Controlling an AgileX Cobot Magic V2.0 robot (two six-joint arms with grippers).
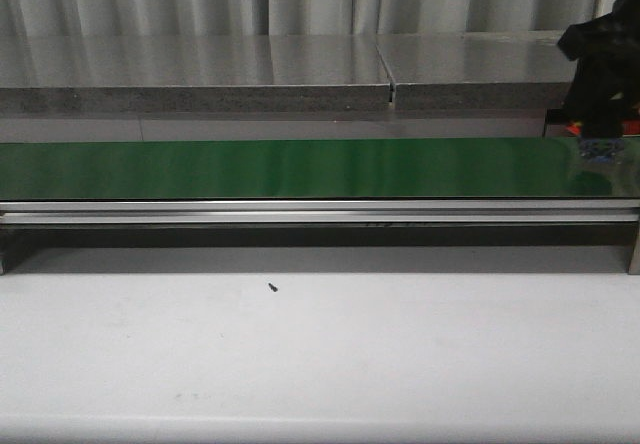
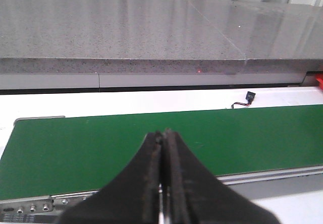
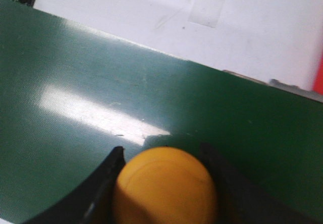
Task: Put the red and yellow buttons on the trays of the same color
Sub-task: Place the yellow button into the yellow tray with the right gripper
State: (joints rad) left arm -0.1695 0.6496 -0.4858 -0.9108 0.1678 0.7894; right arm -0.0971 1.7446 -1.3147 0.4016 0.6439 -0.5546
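Note:
My right gripper (image 3: 163, 150) is shut on a yellow button (image 3: 164, 186), its black fingers against both sides of the button. It holds the button just above the green conveyor belt (image 3: 101, 93). In the front view the right arm (image 1: 600, 64) is at the belt's far right end, and the button is hidden there. My left gripper (image 2: 162, 134) is shut and empty above the near edge of the belt (image 2: 101, 148), and it is out of the front view. No red button shows. A red strip (image 3: 319, 75) shows past the belt's edge. I cannot tell if it is a tray.
A grey stone ledge (image 1: 200, 74) runs behind the belt (image 1: 280, 169). An aluminium rail (image 1: 320, 211) borders the belt's front. White tabletop (image 1: 320, 364) lies in front, with a small black speck (image 1: 272, 286). A small black connector with wires (image 2: 248, 98) lies behind the belt.

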